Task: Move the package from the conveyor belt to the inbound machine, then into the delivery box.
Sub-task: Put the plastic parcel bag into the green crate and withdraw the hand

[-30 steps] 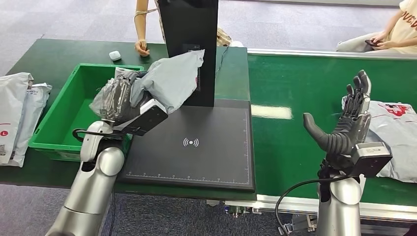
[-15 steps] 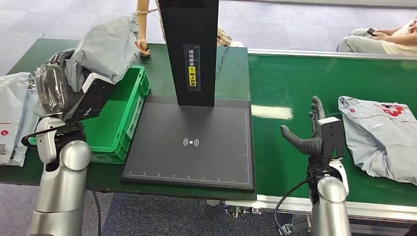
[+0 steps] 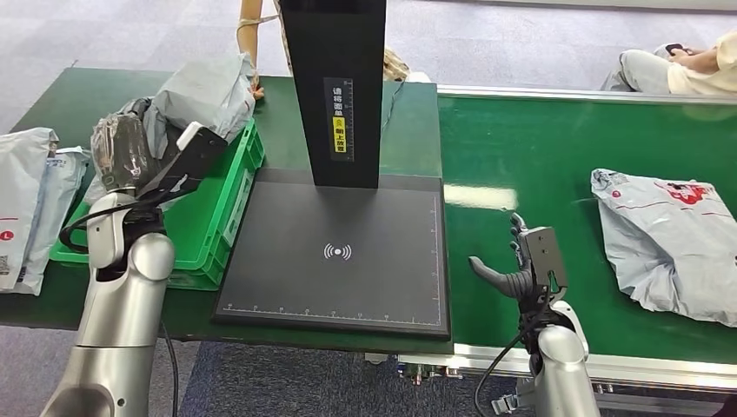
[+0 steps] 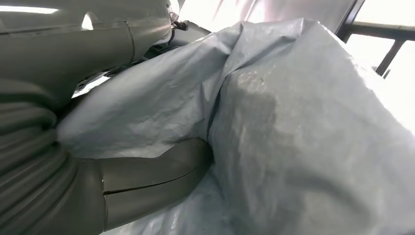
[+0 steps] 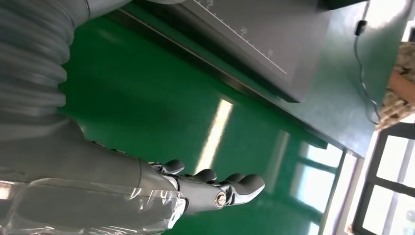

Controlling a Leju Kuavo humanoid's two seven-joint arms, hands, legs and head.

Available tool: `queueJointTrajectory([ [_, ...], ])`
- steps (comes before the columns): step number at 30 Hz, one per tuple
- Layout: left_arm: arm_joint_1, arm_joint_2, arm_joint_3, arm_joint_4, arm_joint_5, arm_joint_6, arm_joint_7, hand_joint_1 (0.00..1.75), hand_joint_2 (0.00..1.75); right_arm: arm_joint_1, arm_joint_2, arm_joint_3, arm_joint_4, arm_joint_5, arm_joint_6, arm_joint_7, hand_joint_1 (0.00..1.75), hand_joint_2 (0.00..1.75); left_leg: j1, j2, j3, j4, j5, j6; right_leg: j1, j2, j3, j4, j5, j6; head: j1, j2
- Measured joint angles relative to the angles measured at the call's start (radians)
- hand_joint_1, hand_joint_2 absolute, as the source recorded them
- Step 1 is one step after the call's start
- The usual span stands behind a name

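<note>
The left hand (image 3: 122, 155) was seen raised over the far left part of the green box (image 3: 228, 204), its fingers closed around a grey package (image 3: 204, 91). In the left wrist view the thick thumb (image 4: 156, 169) was pressed into the crumpled grey film of that package (image 4: 293, 137), which was held clear of the box floor. The right hand (image 3: 513, 265) was held low above the green conveyor belt (image 3: 565, 148), with nothing in it; its fingers (image 5: 230, 188) were stretched out and apart, the thumb set off to one side.

Between the box and the belt, the black inbound machine (image 3: 339, 252) was found, with a flat scanning plate and an upright black column. A second grey package (image 3: 669, 239) was laid on the belt, well apart from the right hand. More grey parcels (image 3: 30, 200) were stacked on the table just beside the box. A person's hand (image 3: 254, 84) was rested on the far edge of the table.
</note>
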Motion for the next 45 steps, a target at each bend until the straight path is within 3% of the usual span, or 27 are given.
queueJointTrajectory([
  [3, -0.020, 0.000, 0.002, 0.073, -0.015, -0.095, 0.047, 1.75, 1.75, 0.006, 0.001, 0.006, 0.000, 0.022, 0.014, 0.015, 0.00, 1.75, 0.000, 0.000, 0.000, 0.000, 0.000, 0.000, 0.000, 0.000, 0.000, 0.000, 0.000, 0.000, 0.000, 0.000],
  [7, -0.068, -0.002, 0.003, 0.279, -0.055, -0.195, 0.127, 1.75, 1.75, -0.011, 0.006, 0.026, 0.013, 0.051, 0.029, 0.018, 0.00, 1.75, 0.000, 0.000, 0.000, 0.000, 0.001, -0.001, 0.000, 0.001, 0.000, 0.000, 0.001, -0.001, 0.000, 0.000],
  [12, -0.159, -0.006, 0.008, 0.537, -0.115, -0.239, 0.333, 1.75, 1.75, -0.057, 0.015, 0.062, 0.071, 0.069, 0.027, 0.002, 0.00, 1.75, 0.000, 0.001, 0.002, 0.000, 0.001, -0.001, 0.000, 0.001, 0.002, 0.001, 0.001, -0.001, 0.000, 0.000],
  [16, -0.214, 0.013, 0.041, 0.643, -0.131, -0.297, 0.402, 1.75, 1.75, -0.068, 0.019, 0.086, 0.092, 0.070, 0.028, -0.002, 0.00, 1.75, 0.000, 0.000, 0.004, -0.001, 0.001, -0.001, 0.000, 0.001, 0.003, 0.001, 0.001, -0.001, 0.000, 0.000],
  [20, -0.233, 0.046, 0.082, 0.703, -0.158, -0.368, 0.426, 0.01, 1.75, -0.076, 0.020, 0.104, 0.105, 0.069, 0.028, -0.006, 0.00, 1.75, 0.000, 0.001, 0.005, -0.001, 0.001, -0.002, 0.001, 0.002, 0.004, 0.001, 0.001, -0.001, 0.000, 0.000],
  [26, -0.230, 0.062, 0.127, 0.731, -0.178, -0.327, 0.428, 0.00, 1.75, -0.068, 0.020, 0.122, 0.100, 0.067, 0.027, -0.006, 0.00, 1.75, 0.000, 0.001, 0.005, -0.001, 0.001, -0.002, 0.000, 0.002, 0.004, 0.001, 0.001, -0.001, 0.000, 0.000],
  [31, -0.201, 0.053, 0.170, 0.683, -0.139, -0.190, 0.342, 0.00, 1.75, -0.018, 0.019, 0.122, 0.044, 0.066, 0.027, 0.006, 0.00, 1.75, 0.000, 0.001, 0.005, -0.001, 0.001, -0.002, 0.000, 0.002, 0.002, 0.001, 0.001, -0.001, 0.000, 0.000],
  [35, -0.119, 0.025, 0.195, 0.474, 0.011, -0.041, 0.173, 0.00, 0.00, 0.040, 0.011, 0.118, -0.022, 0.057, 0.027, 0.011, 0.00, 1.75, 0.000, 0.002, 0.003, -0.001, 0.001, -0.002, 0.000, 0.002, 0.001, 0.001, 0.001, -0.001, 0.000, 0.000],
  [38, -0.052, 0.007, 0.191, 0.293, 0.124, 0.031, 0.093, 0.00, 0.00, 0.061, 0.005, 0.114, -0.044, 0.050, 0.026, 0.007, 0.00, 1.75, 0.000, 0.002, 0.002, -0.001, 0.001, -0.001, 0.000, 0.002, 0.001, 0.001, 0.001, -0.001, 0.000, 0.000],
  [45, 0.067, -0.010, 0.169, 0.005, 0.289, 0.118, 0.001, 0.00, 0.00, 0.079, -0.002, 0.109, -0.065, 0.048, 0.022, 0.001, 0.00, 1.75, 0.000, 0.002, 0.002, -0.001, 0.000, -0.001, 0.000, 0.002, 0.001, 0.000, 0.001, -0.001, 0.000, 0.000],
])
